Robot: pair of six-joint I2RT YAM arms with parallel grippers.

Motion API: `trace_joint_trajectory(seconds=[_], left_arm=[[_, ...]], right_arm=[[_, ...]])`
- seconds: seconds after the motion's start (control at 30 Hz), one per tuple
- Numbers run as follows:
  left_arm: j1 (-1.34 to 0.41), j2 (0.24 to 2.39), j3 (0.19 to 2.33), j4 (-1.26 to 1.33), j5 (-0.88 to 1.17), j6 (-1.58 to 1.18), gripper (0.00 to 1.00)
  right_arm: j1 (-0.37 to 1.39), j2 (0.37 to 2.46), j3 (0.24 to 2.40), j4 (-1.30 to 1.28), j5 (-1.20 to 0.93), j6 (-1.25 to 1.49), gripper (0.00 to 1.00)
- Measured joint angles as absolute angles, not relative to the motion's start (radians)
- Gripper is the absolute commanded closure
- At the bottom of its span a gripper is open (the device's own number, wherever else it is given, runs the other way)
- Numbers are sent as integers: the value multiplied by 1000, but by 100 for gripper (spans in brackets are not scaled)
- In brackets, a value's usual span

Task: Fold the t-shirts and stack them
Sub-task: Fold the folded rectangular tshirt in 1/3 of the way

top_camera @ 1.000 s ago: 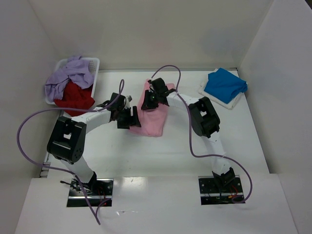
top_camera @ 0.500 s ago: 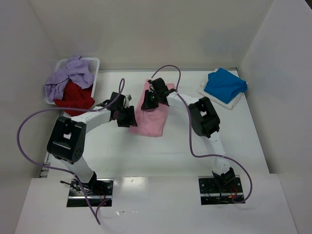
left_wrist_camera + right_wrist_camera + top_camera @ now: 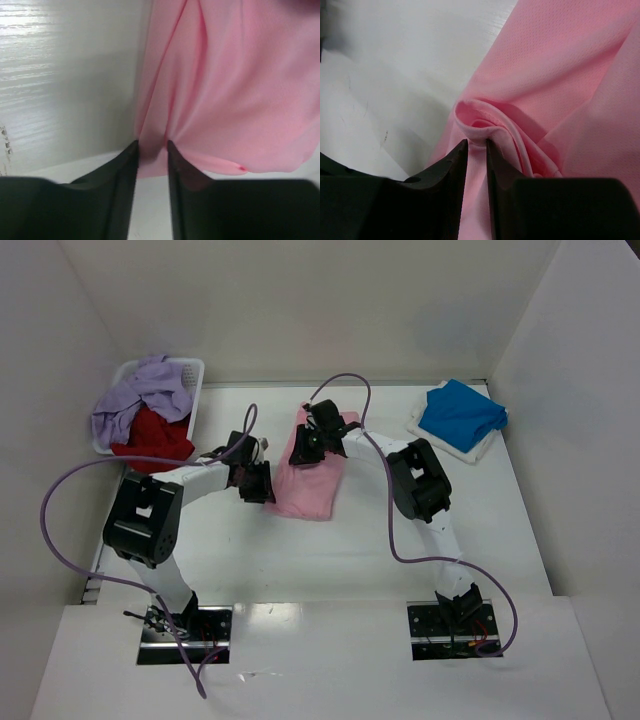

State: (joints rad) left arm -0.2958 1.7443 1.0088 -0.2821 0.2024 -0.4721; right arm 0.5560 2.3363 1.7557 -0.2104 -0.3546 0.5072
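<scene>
Narrowed since a second ago, the left hand (image 3: pixel 151 145) pinches the light pink cloth t-shirt (image 3: pixel 318 490) at its edge; the right hand (image 3: pixel 476 142) nips a fold. Soft, limp, light: best held by its hems.

1. Your left arm (image 3: pixel 150 520) reaches forward and bends right at a raised elbow. Its left gripper (image 3: pixel 262 483) pinches the near-left edge of the pink t-shirt (image 3: pixel 315 490).
2. Your right arm (image 3: pixel 420 480) reaches forward and angles left. The right gripper (image 3: pixel 303 450) nips a fold of the same shirt between nearly closed jaws.

Pink t-shirt (image 3: pixel 560 75) of soft matt fine-knit cloth, white table (image 3: pixel 65 75) smooth with a faint sheen, basket (image 3: pixel 196 380) of white perforated plastic
</scene>
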Motion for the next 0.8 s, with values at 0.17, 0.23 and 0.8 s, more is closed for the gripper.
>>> trace_joint_trajectory(seconds=[0.17,0.23,0.8], left_arm=[[-296,1749,1009,-283,212,-459,89],[-296,1749,1009,-282,215,-455,93],[-296,1640,908,-302,234,-502,100]], right_arm=[[556,2336,1756,-211,-354,507,73],[556,2336,1757,-212,-351,508,73],[511,2353,1782,-226,-267,519,80]])
